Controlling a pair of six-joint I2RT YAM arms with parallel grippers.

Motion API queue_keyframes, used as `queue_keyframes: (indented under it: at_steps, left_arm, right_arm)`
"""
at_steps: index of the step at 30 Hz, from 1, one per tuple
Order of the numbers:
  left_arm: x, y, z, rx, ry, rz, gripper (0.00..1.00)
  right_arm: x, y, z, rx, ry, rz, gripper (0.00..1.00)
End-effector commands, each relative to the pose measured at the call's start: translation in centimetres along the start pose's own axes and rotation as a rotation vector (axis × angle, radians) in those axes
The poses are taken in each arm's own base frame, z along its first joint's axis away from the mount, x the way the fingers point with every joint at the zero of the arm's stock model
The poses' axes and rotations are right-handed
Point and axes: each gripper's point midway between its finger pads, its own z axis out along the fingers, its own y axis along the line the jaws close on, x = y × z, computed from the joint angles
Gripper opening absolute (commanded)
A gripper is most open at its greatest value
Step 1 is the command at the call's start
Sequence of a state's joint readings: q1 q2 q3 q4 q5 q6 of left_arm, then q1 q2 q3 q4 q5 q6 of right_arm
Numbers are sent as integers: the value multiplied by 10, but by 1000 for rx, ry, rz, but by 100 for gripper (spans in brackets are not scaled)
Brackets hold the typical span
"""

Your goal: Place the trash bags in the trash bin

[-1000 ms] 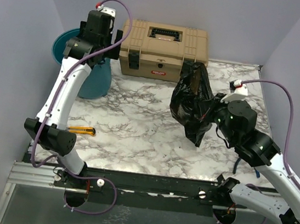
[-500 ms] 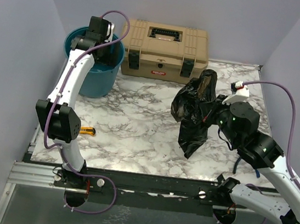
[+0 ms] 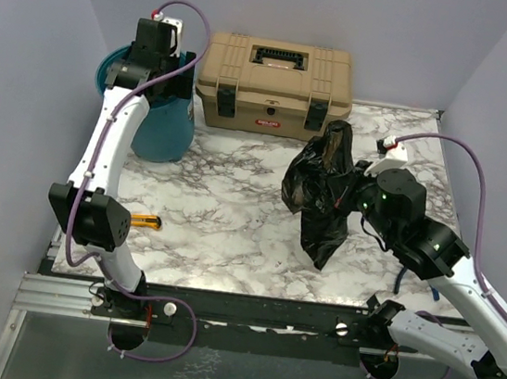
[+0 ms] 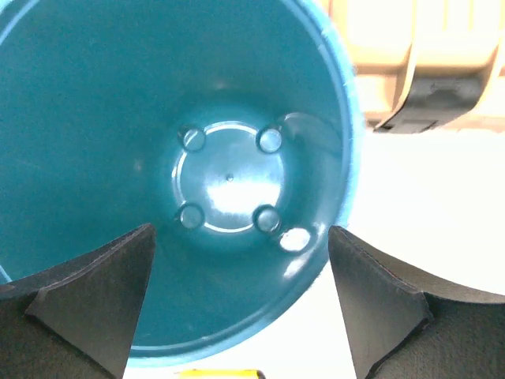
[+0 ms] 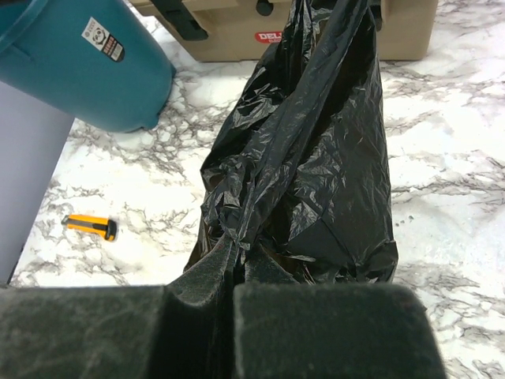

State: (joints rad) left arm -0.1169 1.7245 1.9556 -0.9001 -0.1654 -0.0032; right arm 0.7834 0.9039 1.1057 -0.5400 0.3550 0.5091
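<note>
The trash bag (image 5: 316,158) at the black right gripper (image 5: 235,288) was glossy black. Ahead of the black left gripper (image 4: 241,229), the trash bin (image 4: 229,118) was teal-blue; its label (image 5: 103,39) was white and black. The toolbox (image 3: 278,73) beyond was tan with black latches (image 3: 226,104). The table (image 3: 225,195) was white, grey-veined marble. The cutter (image 5: 89,227) left of the right gripper was orange-yellow, perhaps dark-tipped.

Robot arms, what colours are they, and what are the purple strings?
Both the left arm and right arm have white curved shells with chunky black joints. The purple strings are cables running along each arm. The left pincer and right pincer have black padded fingers.
</note>
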Motion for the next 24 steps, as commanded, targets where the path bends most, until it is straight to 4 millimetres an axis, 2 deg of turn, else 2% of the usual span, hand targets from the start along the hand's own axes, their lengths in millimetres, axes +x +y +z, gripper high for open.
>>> queue_keyframes:
  at_steps: [1, 5, 10, 14, 19, 22, 24]
  left_arm:
    - [-26, 3, -29, 17, -153, -80, 93]
    - [-22, -8, -30, 89, -151, -48, 96]
    - [12, -24, -7, 169, -4, 32, 91]
    - [25, -37, 1, 242, 43, 68, 86]
    - [48, -39, 20, 242, 133, 79, 64]
    - [56, -46, 23, 279, 165, 74, 41]
    - [54, -50, 18, 305, 158, 67, 29]
  right_arm:
    - [9, 9, 8, -38, 29, 16, 1]
    - [14, 12, 11, -56, 46, 19, 1]
    - [14, 12, 12, -56, 46, 17, 1]
    - [15, 12, 13, -53, 53, 13, 1]
    - [11, 10, 13, -37, 31, 19, 1]
    - [-3, 3, 11, 5, -18, 11, 1]
    - [-14, -1, 8, 32, -49, 0, 1]
